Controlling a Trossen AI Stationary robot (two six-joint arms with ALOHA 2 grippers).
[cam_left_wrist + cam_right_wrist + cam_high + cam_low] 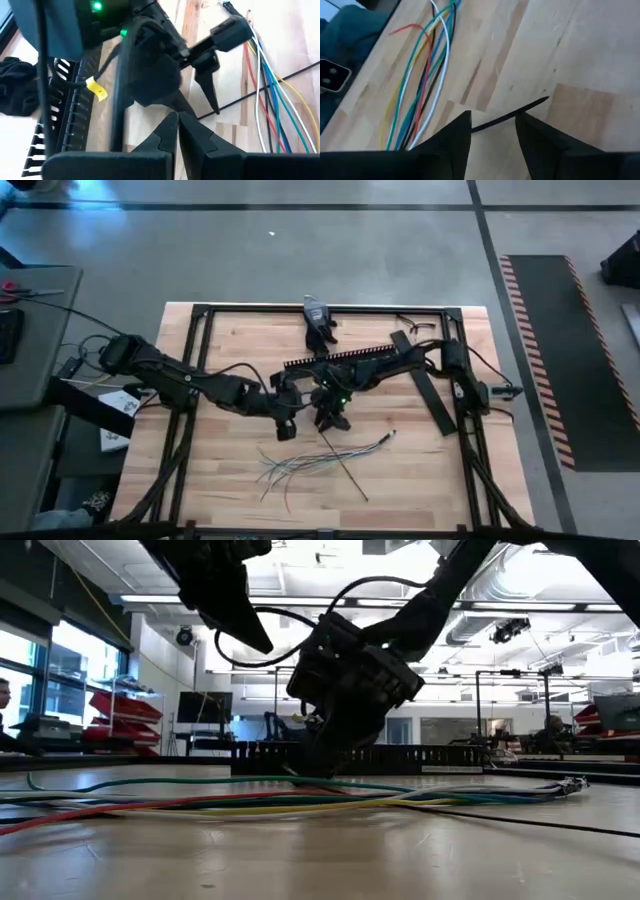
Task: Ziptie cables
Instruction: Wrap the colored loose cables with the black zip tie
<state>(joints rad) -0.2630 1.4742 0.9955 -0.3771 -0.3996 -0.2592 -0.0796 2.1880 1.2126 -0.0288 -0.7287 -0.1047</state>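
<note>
Nearest us the cables (300, 798) lay fanned loose on the table (430, 470), ungripped; just beyond them we logged the right gripper (492, 131) open astride the thin dark strip (512, 118), presumably to lift it, left gripper (177, 120) closed, empty, alongside.

arms: dark, jointed, black cables | right hand (207, 75): black pointed fingers, green lights | yellow tag (96, 89) on cable

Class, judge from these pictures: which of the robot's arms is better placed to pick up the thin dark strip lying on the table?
Right, probably. The right gripper is open, its fingers straddling the thin dark strip beside the cables. The left gripper is shut, not over it.
</note>
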